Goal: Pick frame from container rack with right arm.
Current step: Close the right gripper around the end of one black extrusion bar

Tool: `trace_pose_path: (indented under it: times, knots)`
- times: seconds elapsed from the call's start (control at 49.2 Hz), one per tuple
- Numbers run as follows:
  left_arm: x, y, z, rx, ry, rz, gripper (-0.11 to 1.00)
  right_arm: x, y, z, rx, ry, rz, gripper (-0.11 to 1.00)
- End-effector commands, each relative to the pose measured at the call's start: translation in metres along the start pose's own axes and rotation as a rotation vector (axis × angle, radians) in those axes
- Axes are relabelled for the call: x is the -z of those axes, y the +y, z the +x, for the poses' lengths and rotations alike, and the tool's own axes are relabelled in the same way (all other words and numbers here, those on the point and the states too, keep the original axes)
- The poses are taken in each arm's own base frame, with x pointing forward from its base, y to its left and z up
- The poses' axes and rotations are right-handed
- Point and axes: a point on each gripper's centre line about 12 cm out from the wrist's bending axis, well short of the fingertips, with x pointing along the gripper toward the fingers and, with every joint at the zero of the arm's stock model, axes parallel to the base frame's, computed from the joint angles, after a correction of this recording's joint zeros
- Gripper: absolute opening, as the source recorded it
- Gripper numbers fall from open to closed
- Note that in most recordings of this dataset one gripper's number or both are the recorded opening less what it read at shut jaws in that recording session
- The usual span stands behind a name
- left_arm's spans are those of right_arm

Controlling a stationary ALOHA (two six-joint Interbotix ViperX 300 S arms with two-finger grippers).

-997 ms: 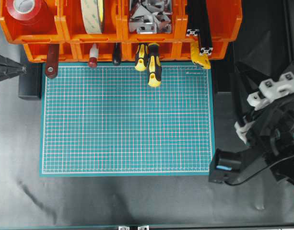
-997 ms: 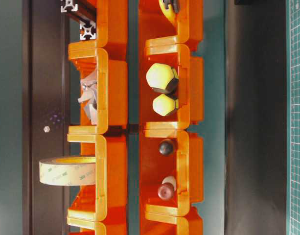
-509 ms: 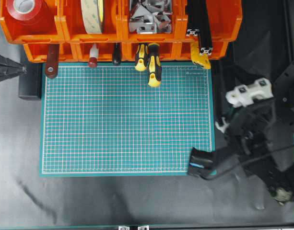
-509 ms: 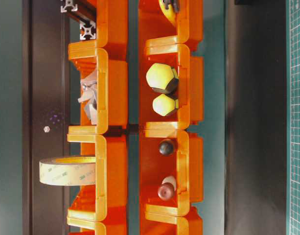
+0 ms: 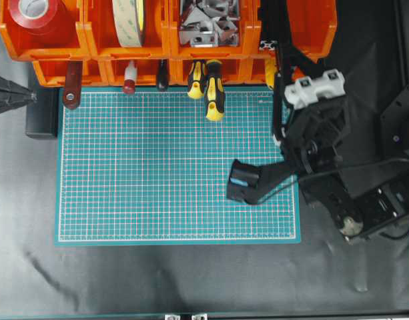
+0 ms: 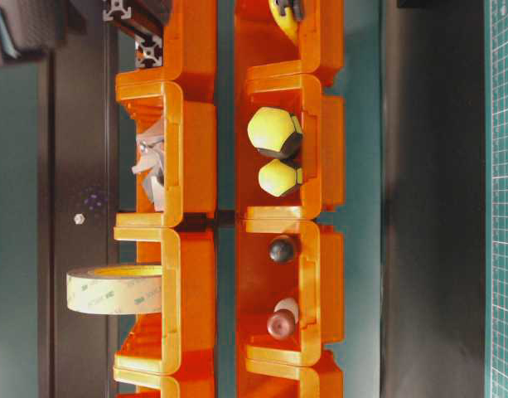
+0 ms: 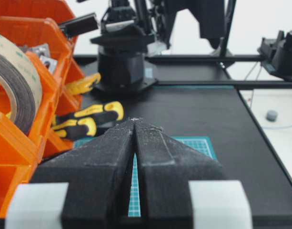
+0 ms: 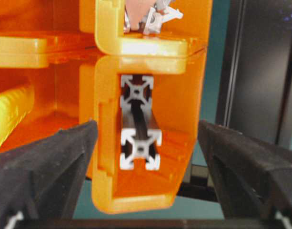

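Overhead view: container rack (image 5: 167, 40) of orange bins along the far edge of the green cutting mat (image 5: 157, 167); the right arm (image 5: 324, 153) reaches toward the rack's right-hand end, where the frame (image 5: 267, 45) shows a silvery cut end in the upper bin. Yellow-and-black screwdrivers (image 5: 211, 87) jut from the rack onto the mat.

Table-level view: frame (image 6: 146, 51) seen end-on at the top of the rack, with a tape roll (image 6: 113, 288) in a bin further along.

Left wrist view: left gripper (image 7: 134, 125) pressed together, fingers meeting at the tips, off to the side of the rack.

Right wrist view: right gripper (image 8: 148, 143) spread wide, fingers (image 8: 50, 162) either side of the rack's bin, holding nothing; two frame ends (image 8: 140, 129) lie stacked inside that bin.
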Motion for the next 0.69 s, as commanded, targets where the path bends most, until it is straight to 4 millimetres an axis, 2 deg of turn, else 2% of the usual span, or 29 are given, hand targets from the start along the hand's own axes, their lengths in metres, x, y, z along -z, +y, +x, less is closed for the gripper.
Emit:
trace_pose_path:
  times: [0.0, 0.285, 0.448, 0.549, 0.671]
  knots:
    - [-0.0039, -0.0004, 0.002, 0.002, -0.008, -0.002, 0.0, -0.0001, -0.0054, 0.0051, -0.003, -0.009, 0.028, 0.82]
    - [-0.0026, -0.0004, 0.0019, 0.002, -0.005, -0.002, 0.0, 0.0028, -0.0047, 0.0113, -0.005, 0.007, 0.041, 0.81]
    - [-0.0032, -0.0004, 0.0019, 0.002, -0.006, -0.002, 0.0, 0.0023, -0.0026, 0.0117, -0.013, -0.001, 0.04, 0.77]
    - [-0.0032, -0.0004, 0.0019, 0.002, -0.006, 0.0, 0.0, 0.0023, -0.003, 0.0115, -0.012, 0.005, 0.041, 0.66]
    - [-0.0035, -0.0007, 0.0016, 0.003, -0.008, -0.002, 0.0, 0.0009, -0.0019, 0.0095, -0.012, -0.001, 0.038, 0.39]
